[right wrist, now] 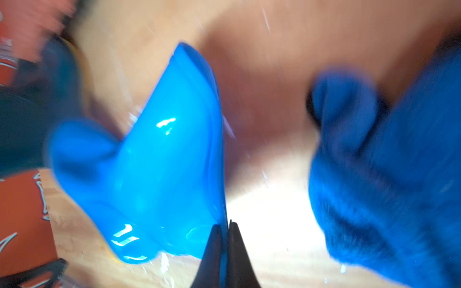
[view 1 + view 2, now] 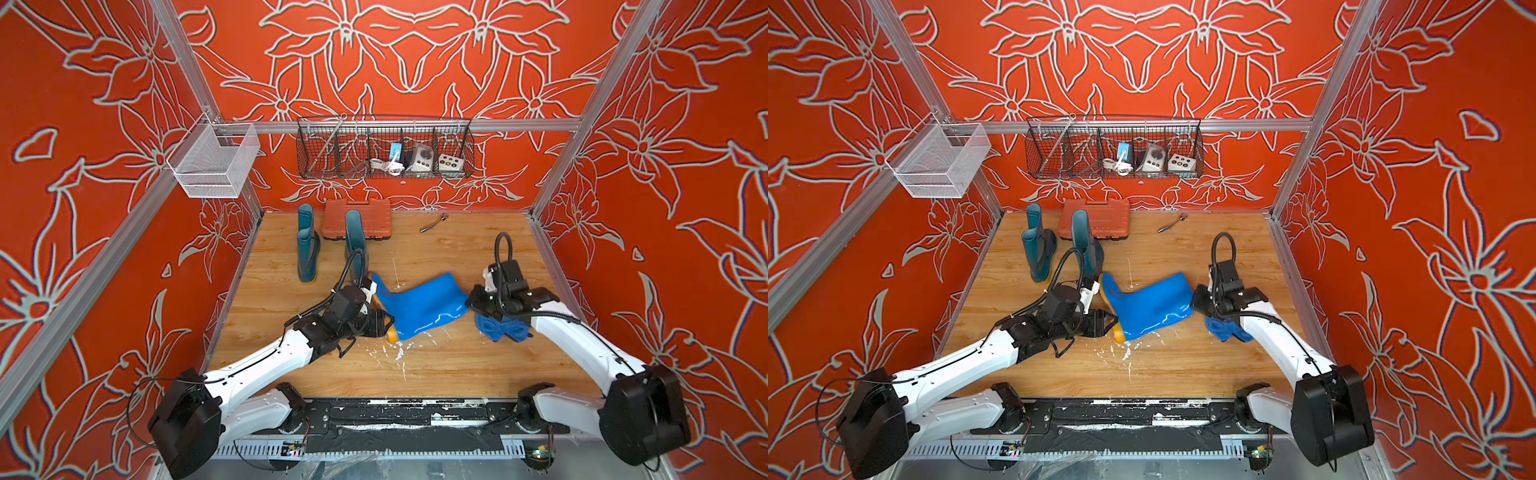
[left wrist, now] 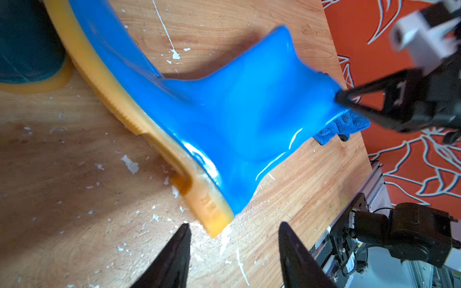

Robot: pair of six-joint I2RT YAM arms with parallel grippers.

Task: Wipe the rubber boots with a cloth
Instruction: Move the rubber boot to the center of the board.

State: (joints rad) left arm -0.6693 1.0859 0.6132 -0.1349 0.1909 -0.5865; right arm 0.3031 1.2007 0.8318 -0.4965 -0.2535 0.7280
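Blue boot [image 1: 154, 174] in right end effector [image 1: 226, 225]

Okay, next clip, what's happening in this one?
The right fingers are pinched shut on the shaft rim of the bright blue boot, which lies on its side on the table. The left fingers sit open just off its heel, touching nothing. The cloth lies unheld beside the shaft opening; two teal boots stand at the back.

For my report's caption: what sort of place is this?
Likely a robot test cell, not a home: aluminium frame rail, flower-printed wall panels, and the left arm and right arm mounted at the edge of the wooden floor.
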